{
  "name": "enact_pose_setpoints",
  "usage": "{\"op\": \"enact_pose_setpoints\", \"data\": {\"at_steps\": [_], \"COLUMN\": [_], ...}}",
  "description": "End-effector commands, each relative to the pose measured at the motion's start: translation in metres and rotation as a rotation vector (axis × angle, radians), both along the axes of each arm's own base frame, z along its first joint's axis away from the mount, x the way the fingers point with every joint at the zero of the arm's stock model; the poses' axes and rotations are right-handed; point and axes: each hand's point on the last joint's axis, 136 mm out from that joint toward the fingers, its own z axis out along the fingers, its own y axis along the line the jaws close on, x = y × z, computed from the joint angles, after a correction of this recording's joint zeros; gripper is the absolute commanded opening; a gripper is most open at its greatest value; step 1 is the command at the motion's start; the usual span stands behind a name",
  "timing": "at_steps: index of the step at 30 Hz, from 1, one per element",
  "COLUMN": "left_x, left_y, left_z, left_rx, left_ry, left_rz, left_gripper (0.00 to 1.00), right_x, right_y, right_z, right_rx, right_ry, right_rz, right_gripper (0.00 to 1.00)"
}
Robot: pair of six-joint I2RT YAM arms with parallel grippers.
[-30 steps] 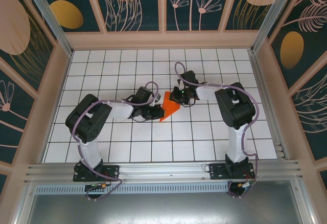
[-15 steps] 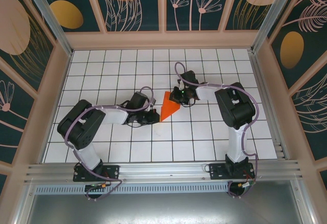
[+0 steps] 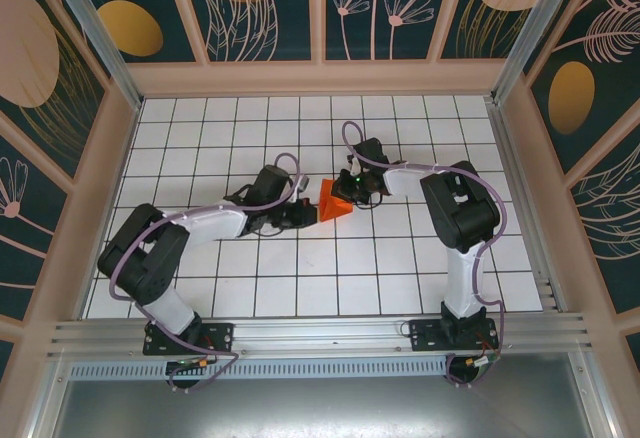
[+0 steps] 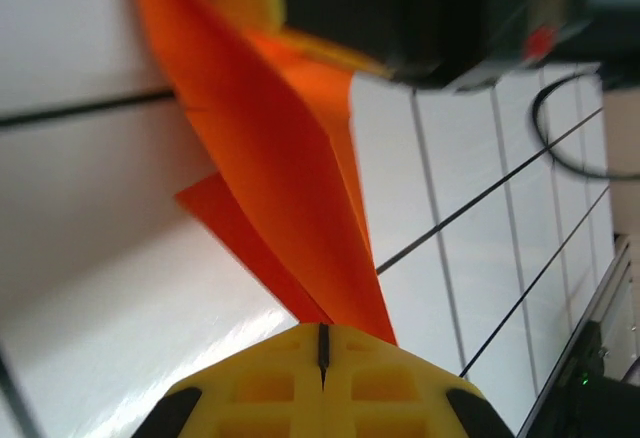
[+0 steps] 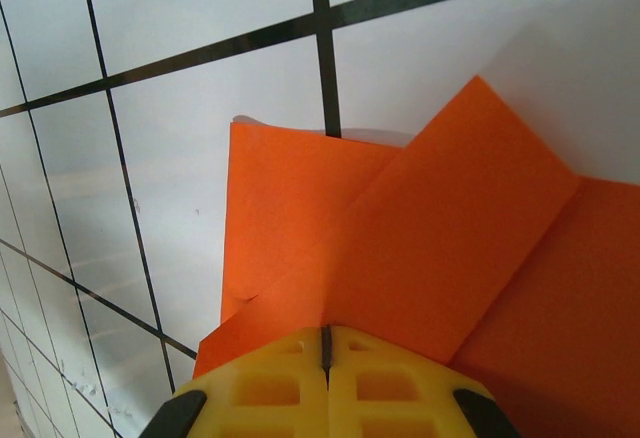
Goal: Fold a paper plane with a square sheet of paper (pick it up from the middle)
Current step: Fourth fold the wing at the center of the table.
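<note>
Top external view: you held the sheet of paper [image 3: 334, 203] mid-table [image 3: 200, 128], left jaws pinched shut on its 9 o'clock edge, right jaws likewise at 2 o'clock. Folding looked midway; next likely called for pressing the crease flat.

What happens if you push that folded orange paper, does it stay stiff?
Probably floppy: the folded orange paper shows thin layers splaying apart. Likely very light, since the left tool and right tool seem to hold it up by fingertip pinches. Pushed on the smooth tiled table, it would probably slide or crumple, not roll.
</note>
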Motion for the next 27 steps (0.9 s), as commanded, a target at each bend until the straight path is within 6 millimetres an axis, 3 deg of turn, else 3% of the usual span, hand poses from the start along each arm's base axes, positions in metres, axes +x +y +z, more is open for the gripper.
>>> {"op": "enact_pose_setpoints", "data": {"at_steps": [1, 8, 12, 17, 21, 27], "left_x": [0.009, 0.022, 0.032, 0.031, 0.026, 0.017], "left_y": [-0.008, 0.025, 0.039, 0.007, -0.017, -0.031], "left_z": [-0.002, -0.016, -0.012, 0.017, 0.02, -0.015], "left_rx": [0.001, 0.209, 0.273, 0.078, -0.035, -0.016], "left_ry": [-0.015, -0.057, -0.096, -0.133, -0.083, 0.023], "left_rz": [-0.008, 0.097, 0.165, 0.085, 0.007, -0.06], "left_gripper": [0.03, 0.06, 0.11, 0.11, 0.07, 0.06], "right_x": [-0.032, -0.031, -0.031, -0.032, -0.033, -0.033], "right_y": [-0.034, -0.033, -0.033, -0.034, -0.034, -0.034], "right_z": [-0.069, -0.068, -0.068, -0.069, -0.069, -0.069], "right_rx": [-0.185, -0.184, -0.185, -0.187, -0.186, -0.185], "right_ry": [0.16, 0.156, 0.155, 0.158, 0.16, 0.161], "right_rz": [-0.051, -0.048, -0.045, -0.046, -0.046, -0.045], "right_gripper": [0.0, 0.0, 0.0, 0.0, 0.0, 0.0]}}
